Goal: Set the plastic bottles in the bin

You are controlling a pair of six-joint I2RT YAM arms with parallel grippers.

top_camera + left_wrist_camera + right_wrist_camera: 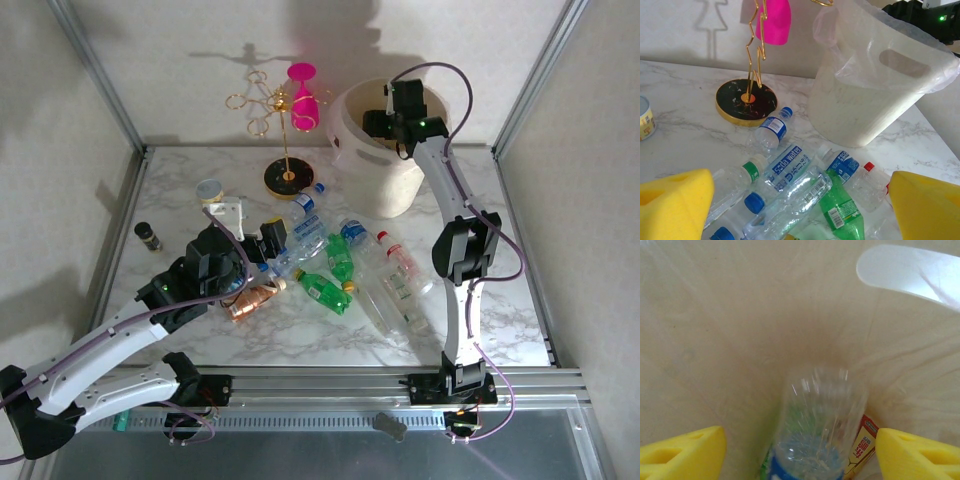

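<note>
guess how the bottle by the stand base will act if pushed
The bottle lies on its side on the smooth table, so it would probably roll. It looks clear and empty, so it is likely light and easily knocked away. Its thin plastic may dent under a squeeze.

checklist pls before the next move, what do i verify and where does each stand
1. Right gripper jaws apart over the bin: ok.
2. Clear bottle free of its pads: cannot tell, it is blurred between them.
3. Bin upright: ok.
4. Left gripper open above the bottle pile: ok.
5. Table cleared of bottles: not ok, many lie there.
</note>
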